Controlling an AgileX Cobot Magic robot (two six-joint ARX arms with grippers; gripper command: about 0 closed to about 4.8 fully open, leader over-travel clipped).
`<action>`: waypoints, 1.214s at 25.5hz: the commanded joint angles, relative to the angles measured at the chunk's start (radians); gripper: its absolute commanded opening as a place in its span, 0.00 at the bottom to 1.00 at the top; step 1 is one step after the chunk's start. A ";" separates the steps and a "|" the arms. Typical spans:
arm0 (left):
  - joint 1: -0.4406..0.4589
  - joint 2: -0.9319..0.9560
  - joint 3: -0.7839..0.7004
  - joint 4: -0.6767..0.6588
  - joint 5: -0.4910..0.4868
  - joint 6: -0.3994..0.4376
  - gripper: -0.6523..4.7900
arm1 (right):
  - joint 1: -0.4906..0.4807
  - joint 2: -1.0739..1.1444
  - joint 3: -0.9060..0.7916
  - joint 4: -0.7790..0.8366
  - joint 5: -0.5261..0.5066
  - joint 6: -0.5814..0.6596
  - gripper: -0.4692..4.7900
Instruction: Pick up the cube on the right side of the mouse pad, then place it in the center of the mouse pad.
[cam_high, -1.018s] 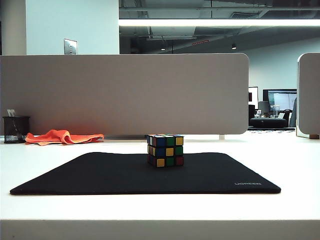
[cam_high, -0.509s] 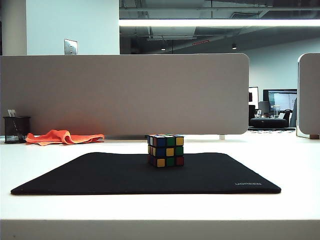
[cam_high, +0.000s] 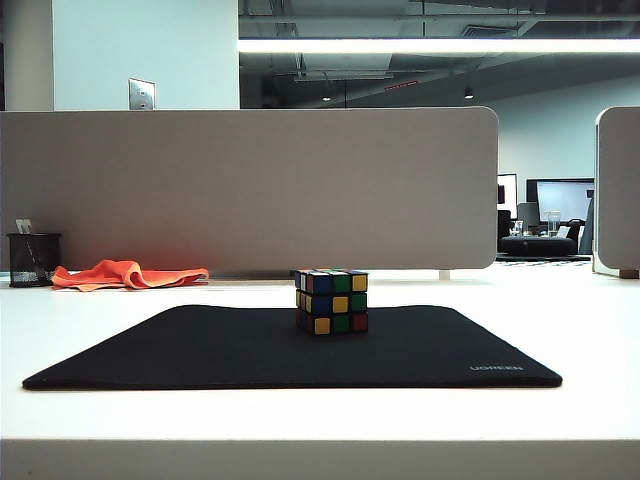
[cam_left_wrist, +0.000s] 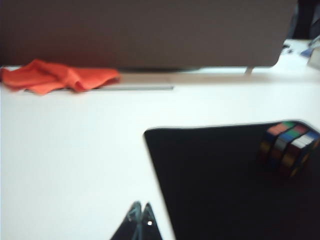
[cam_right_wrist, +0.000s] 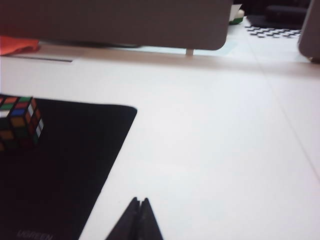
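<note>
Cube (cam_high: 331, 301) unmoved on mouse pad (cam_high: 200, 350); left gripper (cam_left_wrist: 141, 214), right gripper (cam_right_wrist: 139, 207) clenched (empty)

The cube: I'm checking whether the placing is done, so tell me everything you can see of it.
The cube is a three-by-three puzzle cube with black edges and blue, green, yellow, red, orange and white stickers, plastic by its look and scrambled. It sits upright and flat on the mouse pad, near the middle across its width, towards the far edge, one face turned roughly toward the exterior camera. Only the pad touches it. The left gripper and the right gripper, both shut, are well clear of it.
</note>
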 joint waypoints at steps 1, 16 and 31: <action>0.002 0.007 -0.002 -0.040 -0.028 0.011 0.11 | 0.001 -0.002 -0.014 0.014 -0.031 0.007 0.11; 0.002 0.007 -0.003 -0.056 -0.021 0.010 0.11 | 0.001 -0.003 -0.014 0.012 -0.034 0.007 0.11; 0.002 0.007 -0.003 -0.059 -0.021 0.004 0.11 | 0.001 -0.003 -0.014 0.012 -0.034 0.007 0.11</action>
